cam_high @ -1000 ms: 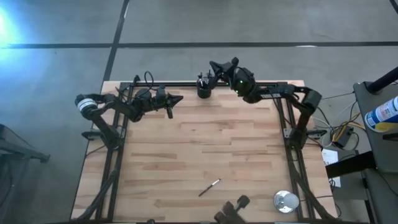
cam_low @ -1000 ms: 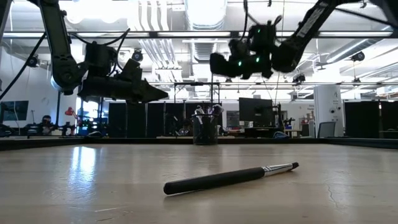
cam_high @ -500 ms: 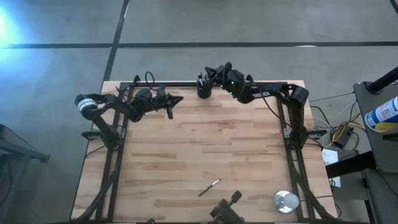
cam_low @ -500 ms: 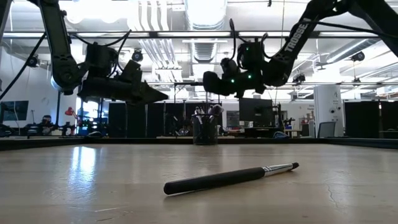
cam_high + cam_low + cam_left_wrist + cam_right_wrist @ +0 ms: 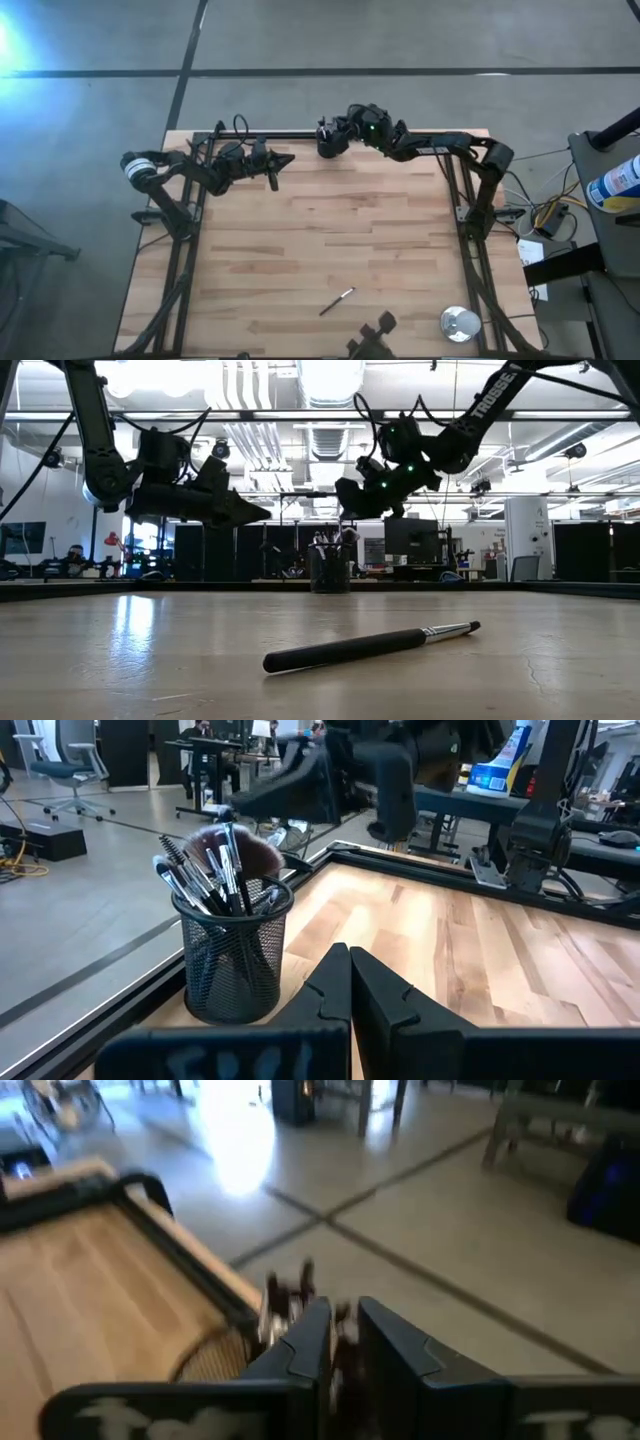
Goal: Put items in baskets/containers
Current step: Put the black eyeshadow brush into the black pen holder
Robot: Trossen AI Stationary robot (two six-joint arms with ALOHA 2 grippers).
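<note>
**Brush alone near the front, cup full at the back**

Brush [image 5: 370,644] first: one lies alone on the wooden surface [image 5: 330,230] near its front edge, a slim stick with a long dark handle, a silver ferrule and a small tip. In the high view it lies on a diagonal, its pale end toward the far right; the low view shows it flat on the boards. A round silver disc [image 5: 460,323] sits to its right by the front corner.

Well beyond, at the back rail, stands the black mesh cup [image 5: 232,960], upright. Only the left wrist view shows its contents clearly: a bunch of brushes standing handles-down, bristles up, one with a wide soft head.

The left pincer [image 5: 272,168] hovers to the cup's left, clenched and empty. The right pincer [image 5: 340,1342] hangs just above the cup, its fingers a narrow gap apart; whether it grips anything I cannot tell.
</note>
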